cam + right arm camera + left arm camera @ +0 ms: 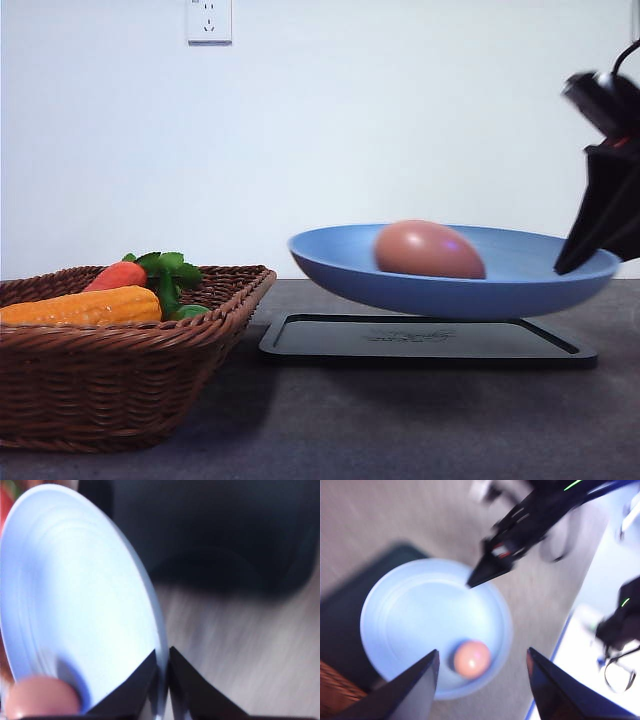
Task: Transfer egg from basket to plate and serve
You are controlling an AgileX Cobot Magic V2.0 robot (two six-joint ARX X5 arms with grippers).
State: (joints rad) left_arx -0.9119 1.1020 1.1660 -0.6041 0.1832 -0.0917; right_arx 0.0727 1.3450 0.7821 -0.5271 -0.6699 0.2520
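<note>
Front view: the plate (455,285), light blue and shallow, is held clear of the table (400,420), tilted slightly, directly above the black tray (425,340) that lies toward the table's rear right. The egg (430,249) rests inside the plate, near its middle as seen from the front and away from the gripped rim. The right gripper (572,262) reaches down from the right and meets the plate at its right rim; its two fingers are drawn nearly together with the rim pinched between them (seen plainly in the right wrist view, where the rim passes between the closed fingers at (164,677)). The plate touches nothing but this gripper.

At the table's front left stands the basket (120,390), dark brown wicker, holding a carrot (117,275) with green leaves and an ear of corn (85,306); it sits just beside the tray, apart from the plate. A wall socket (209,20) is mounted on the white wall behind.

Left wrist view (blurred): the left gripper (482,680) hangs above the plate (415,625) with its jaws wide apart and holding nothing; the egg (471,658) shows between its fingers, well below them. The right gripper's tip (472,582) meets the plate's rim about a quarter turn round from the egg. A corner of the basket (335,690) lies beside the tray (350,590).
</note>
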